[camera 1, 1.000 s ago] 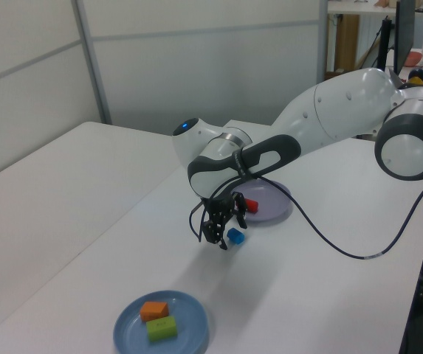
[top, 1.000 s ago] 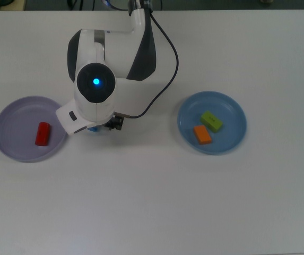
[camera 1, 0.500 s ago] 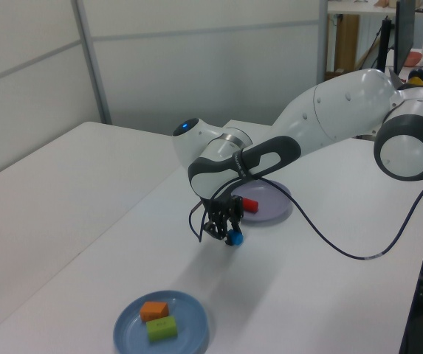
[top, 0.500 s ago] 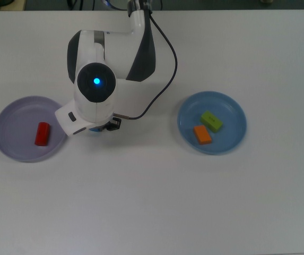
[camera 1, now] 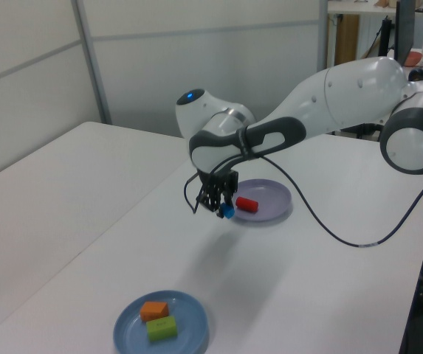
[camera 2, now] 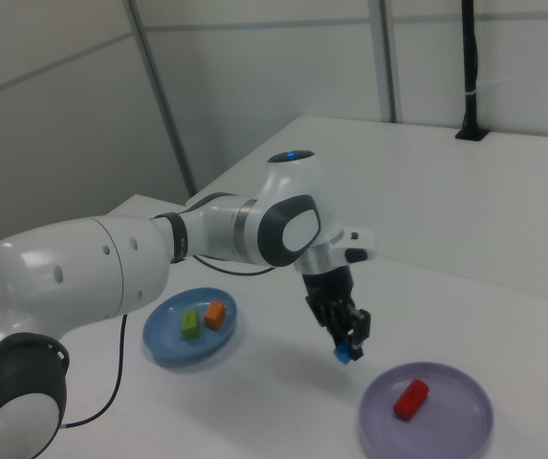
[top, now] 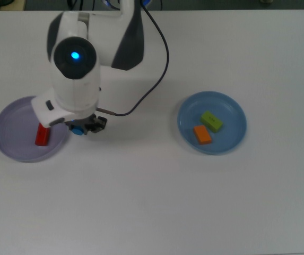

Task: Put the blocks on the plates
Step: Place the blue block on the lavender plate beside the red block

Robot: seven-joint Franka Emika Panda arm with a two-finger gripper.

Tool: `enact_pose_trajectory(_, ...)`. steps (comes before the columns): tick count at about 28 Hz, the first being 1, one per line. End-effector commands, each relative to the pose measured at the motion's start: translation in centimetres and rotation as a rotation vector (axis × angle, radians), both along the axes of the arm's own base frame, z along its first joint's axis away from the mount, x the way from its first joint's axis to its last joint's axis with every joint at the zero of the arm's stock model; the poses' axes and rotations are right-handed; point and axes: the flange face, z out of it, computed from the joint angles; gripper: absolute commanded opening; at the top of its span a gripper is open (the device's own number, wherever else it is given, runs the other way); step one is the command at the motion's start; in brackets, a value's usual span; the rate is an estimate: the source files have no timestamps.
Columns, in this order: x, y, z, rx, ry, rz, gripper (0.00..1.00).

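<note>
- Carrying the blue block (camera 1: 228, 212) clear of the table (top: 152, 202), the gripper (camera 1: 224, 209) has its jaws closed on the block; the right view shows it hanging in the air between them.
- A second ago the same block lay on the tabletop beside the lowered gripper; half a second ago the jaws were down around it. Now it is lifted, and the arm has swung toward the top view's left.
- In the top view the block sits just off the right rim of the lavender plate (top: 11, 149), not yet over it.
- The red block (top: 42, 134) already rests on that plate, toward its right half in the top view.
- The orange block (top: 202, 134) and the lime-green block (top: 211, 121) lie touching or nearly so on the sky-blue plate (top: 231, 141), well apart on the top view's right.
- My reading: the grasp has succeeded, and three of four blocks are placed. What is left is a short carry over the lavender rim, a descent and a release, preferably on bare plate away from the red block.
</note>
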Motion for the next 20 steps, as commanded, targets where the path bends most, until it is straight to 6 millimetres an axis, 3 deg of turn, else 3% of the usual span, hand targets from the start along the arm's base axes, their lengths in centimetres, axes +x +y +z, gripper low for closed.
enact_pose_trajectory(1, -0.5, -3.2, 0.4, -0.011, -0.013, -0.018, 0.00)
enact_pose_trajectory(3, -0.4, -4.9, -0.2, -0.012, -0.032, -0.019, 0.00)
enact_pose_trajectory(11, 0.1, -6.0, -3.0, -0.019, -0.050, -0.003, 0.00)
enact_pose_trajectory(13, 0.1, -6.2, -3.7, -0.029, -0.039, 0.002, 0.12)
enact_pose_trajectory(20, 0.1, -6.7, -4.9, -0.036, -0.027, 0.004, 0.20)
